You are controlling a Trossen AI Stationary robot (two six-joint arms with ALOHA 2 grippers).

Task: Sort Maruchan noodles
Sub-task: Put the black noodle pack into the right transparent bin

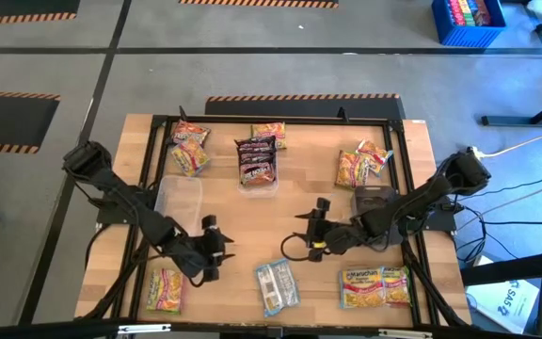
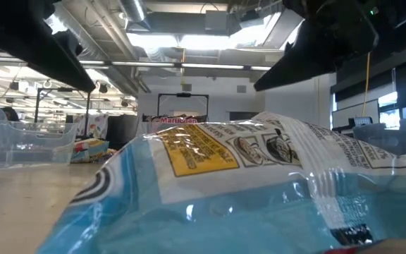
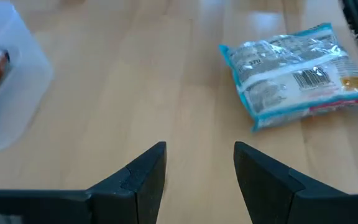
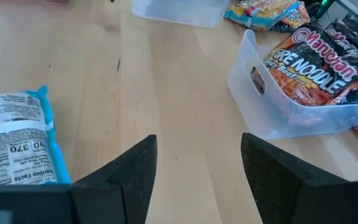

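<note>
Maruchan noodles lie scattered on the wooden table. A light-blue packet (image 1: pixel 278 285) lies flat near the front edge, between my two grippers; it also shows in the left wrist view (image 3: pixel 297 74) and the right wrist view (image 4: pixel 14 140). Dark maroon packets (image 4: pixel 316 68) lie in a clear bin (image 1: pixel 257 174) at the far middle. Yellow-pink packets lie at the front left (image 1: pixel 165 289) and front right (image 1: pixel 374 287). My left gripper (image 1: pixel 213 247) is open, left of the blue packet. My right gripper (image 1: pixel 316 231) is open, farther back and right of it. Both hold nothing.
An empty clear bin (image 1: pixel 179 200) stands left of centre, close behind my left gripper. More packets lie at the far left (image 1: pixel 189 146), far middle (image 1: pixel 269 134) and far right (image 1: pixel 363 165). A black frame (image 1: pixel 403 169) rims the table. Bare wood lies between the grippers.
</note>
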